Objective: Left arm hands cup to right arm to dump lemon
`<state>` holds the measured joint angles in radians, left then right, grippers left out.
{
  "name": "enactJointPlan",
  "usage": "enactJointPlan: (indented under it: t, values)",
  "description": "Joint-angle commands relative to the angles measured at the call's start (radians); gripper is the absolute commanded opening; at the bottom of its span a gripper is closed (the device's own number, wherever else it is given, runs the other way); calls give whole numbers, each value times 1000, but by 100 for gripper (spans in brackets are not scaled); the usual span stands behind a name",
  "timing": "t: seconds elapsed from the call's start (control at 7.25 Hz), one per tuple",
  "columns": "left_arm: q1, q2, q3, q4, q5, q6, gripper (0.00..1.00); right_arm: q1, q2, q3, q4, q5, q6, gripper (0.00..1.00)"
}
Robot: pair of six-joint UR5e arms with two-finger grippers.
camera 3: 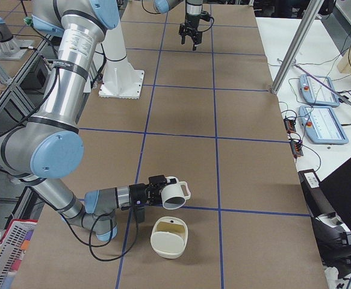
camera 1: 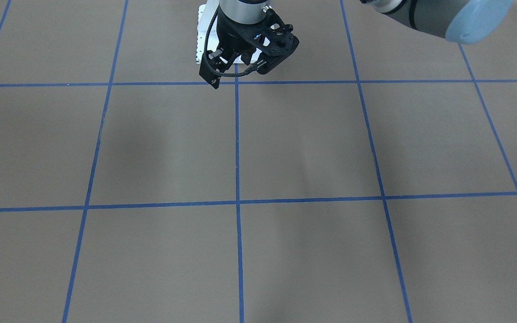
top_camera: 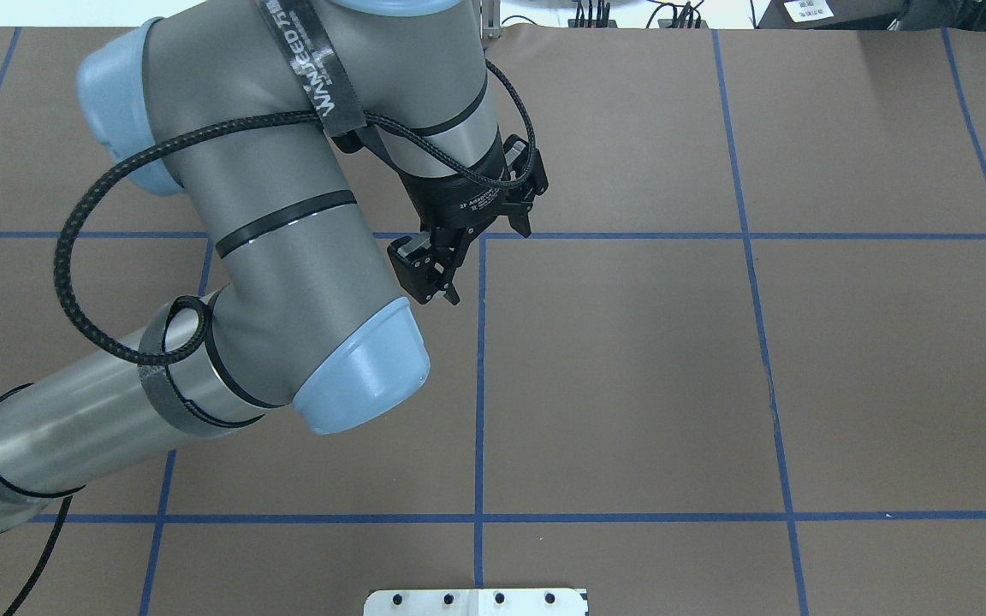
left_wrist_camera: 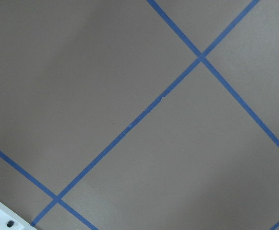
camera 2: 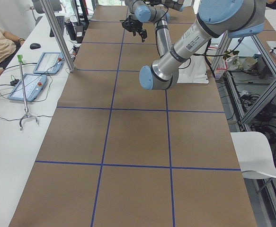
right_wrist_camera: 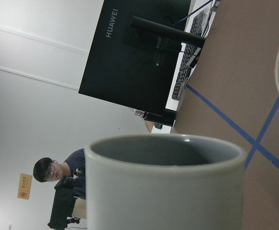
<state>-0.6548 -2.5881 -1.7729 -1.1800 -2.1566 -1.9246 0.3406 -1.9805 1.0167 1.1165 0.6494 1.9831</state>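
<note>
Cup (camera 3: 175, 195), tipped sideways at the right gripper (camera 3: 160, 191) (clamping cannot be told), mouths toward five o'clock, bowl (camera 3: 166, 248) at six; left gripper (top_camera: 480, 257) far, fingers apart.

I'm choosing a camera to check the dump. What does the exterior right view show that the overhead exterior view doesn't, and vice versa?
Only exterior right: the cup, tipped on its side at the right gripper, beside a white bowl with a yellowish piece, apparently the lemon, inside. Only overhead: a close look at the left gripper, jaws apart, empty. Both: the left arm over the brown, blue-gridded table.
</note>
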Motion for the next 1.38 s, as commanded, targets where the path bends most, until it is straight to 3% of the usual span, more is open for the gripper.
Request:
enactJointPlan:
  t: [0.0,1.24]
  values:
    - [1,-1,9,-1,17,1,100,34,3,-32,54,1,149,0]
    - [-13,-7,-2,10,66,4,100,92,14,-127,106,1,711,0]
